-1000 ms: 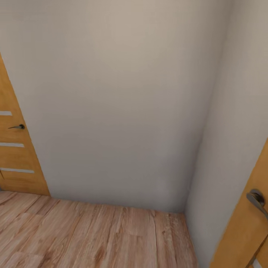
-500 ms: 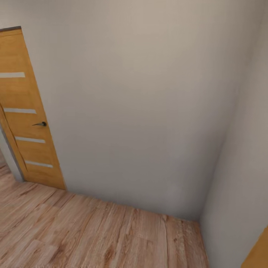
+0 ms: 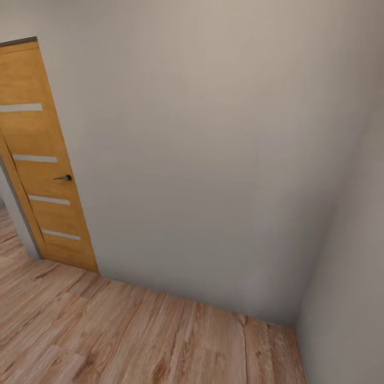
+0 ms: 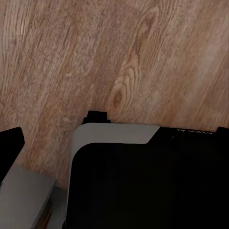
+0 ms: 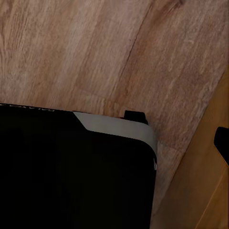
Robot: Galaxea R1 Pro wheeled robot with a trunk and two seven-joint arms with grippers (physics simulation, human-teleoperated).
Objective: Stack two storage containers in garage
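Head view, left to right: orange-brown wooden door (image 3: 40, 160) with four pale horizontal strips and dark lever handle (image 3: 64, 178); plain grey-white matte wall (image 3: 202, 149) meeting a second wall at a corner; light wood plank floor (image 3: 117, 341), grained. Wrist views: same planks close under the robot's black, grey-edged base (image 4: 143, 181). Jaw state cannot be told.

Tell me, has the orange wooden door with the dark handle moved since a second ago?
No. The orange wooden door stays fixed against the grey wall; the camera turned.
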